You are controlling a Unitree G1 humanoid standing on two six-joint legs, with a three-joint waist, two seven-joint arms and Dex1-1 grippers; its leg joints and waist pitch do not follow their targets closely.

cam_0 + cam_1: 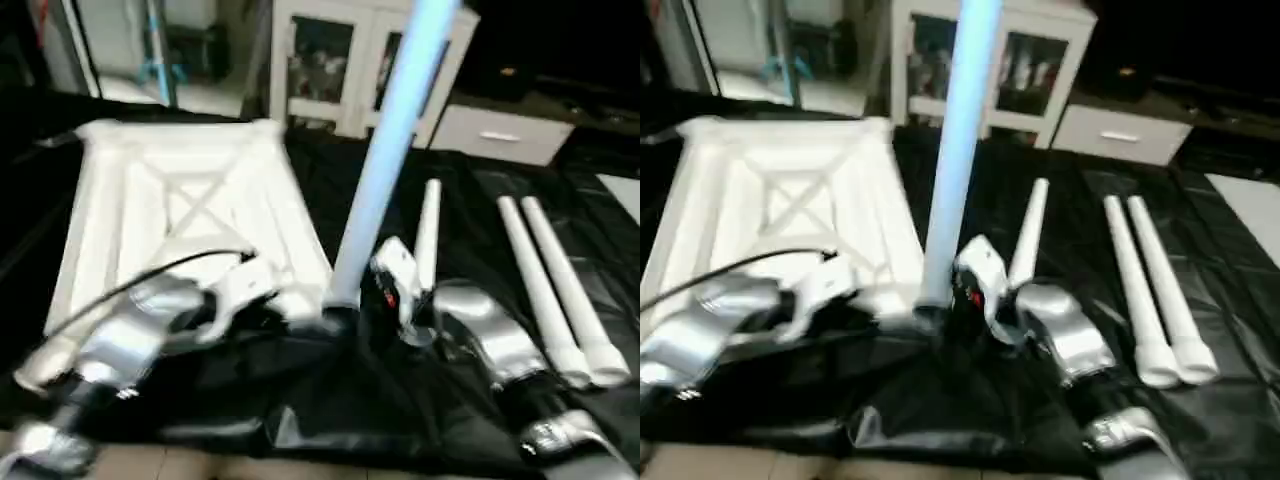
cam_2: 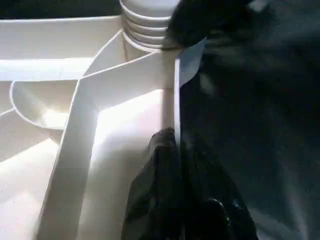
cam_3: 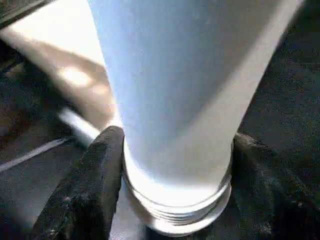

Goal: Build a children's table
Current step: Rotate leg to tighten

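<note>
The white table top lies ribbed side up on the black sheet, filling the left half of the head view. At its near right corner, just right of centre in the frame, one white leg stands nearly upright, leaning a little to the upper right, with its threaded end down at the corner socket.

The right gripper has its two black fingers on either side of that leg's thick lower end, right above the threads, jaws spread to the leg's width and holding it. The left gripper comes in from the lower left of the head view; its jaws are pinched together on the thin outer wall of the top, just beside the socket.

Three more legs lie flat on the sheet: one just right of the standing leg, and a pair side by side and touching toward the right edge. A white cabinet with glass doors stands at the upper middle.
</note>
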